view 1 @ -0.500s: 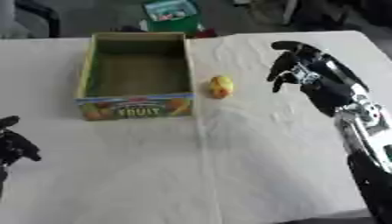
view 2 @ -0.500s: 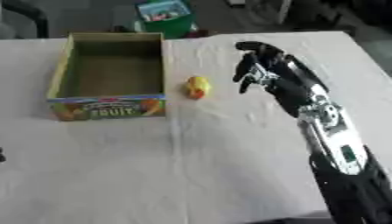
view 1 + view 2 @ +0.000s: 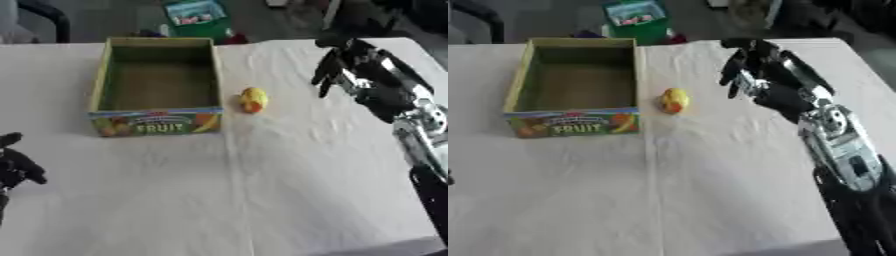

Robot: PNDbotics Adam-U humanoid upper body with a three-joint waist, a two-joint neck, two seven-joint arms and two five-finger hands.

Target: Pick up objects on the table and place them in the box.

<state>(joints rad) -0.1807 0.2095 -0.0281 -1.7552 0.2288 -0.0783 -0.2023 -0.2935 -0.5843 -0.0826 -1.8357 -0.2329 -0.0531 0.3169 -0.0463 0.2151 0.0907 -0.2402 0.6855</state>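
A small rounded yellow object (image 3: 253, 99) with an orange-red patch lies on the white tablecloth (image 3: 262, 190), off to the left of the right hand (image 3: 750, 70) and apart from it, with bare cloth between them; what sort of thing it is cannot be made out. The right hand hangs over the cloth with fingers pointing roughly level and loosely spread, holding nothing. Farther left of the hand, past the yellow object and just beside it, stands the cardboard box (image 3: 99, 92), open-topped, with "FRUIT" printed on its near wall among fruit pictures. The left hand (image 3: 17, 165) shows at the lower left edge, partly cut off, fingers curled around nothing. Behind the box, off the table, is something green, with no readable print; what it is cannot be made out.
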